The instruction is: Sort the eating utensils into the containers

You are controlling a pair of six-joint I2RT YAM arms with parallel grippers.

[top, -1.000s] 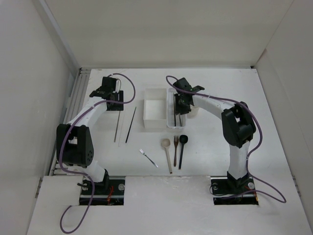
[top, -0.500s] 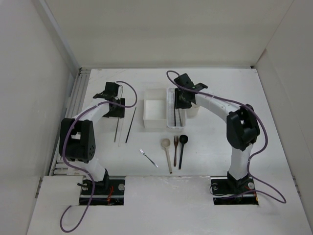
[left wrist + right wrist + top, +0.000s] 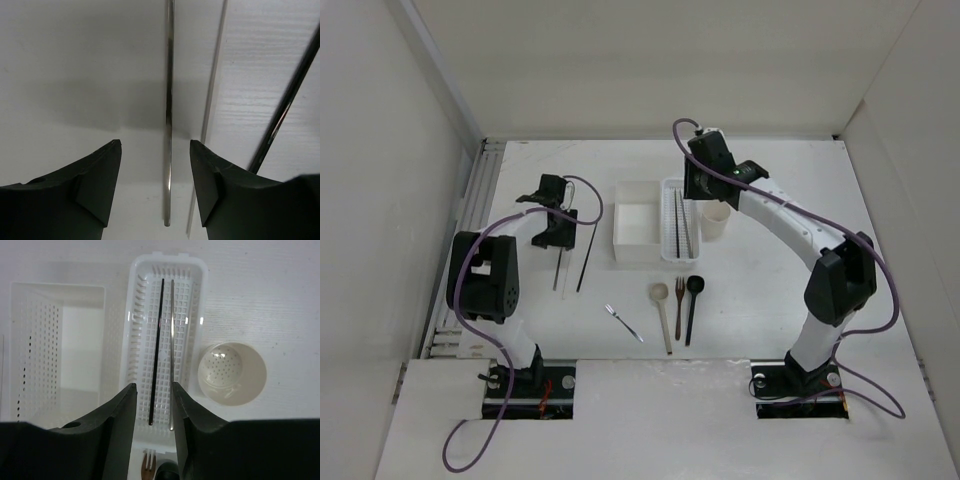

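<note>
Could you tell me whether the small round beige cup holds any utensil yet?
No, the small round beige cup shows only its bare perforated bottom in the right wrist view.

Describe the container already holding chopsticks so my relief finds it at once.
At the far middle of the table, three pale containers stand in a row. It is the middle one, the perforated tray, between the square box and the round cup. Only it is long, narrow and holds two chopsticks.

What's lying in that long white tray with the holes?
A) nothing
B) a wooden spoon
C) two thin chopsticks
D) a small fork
C: a thin black chopstick and a thin silvery chopstick lie side by side in the long white perforated tray.
</note>
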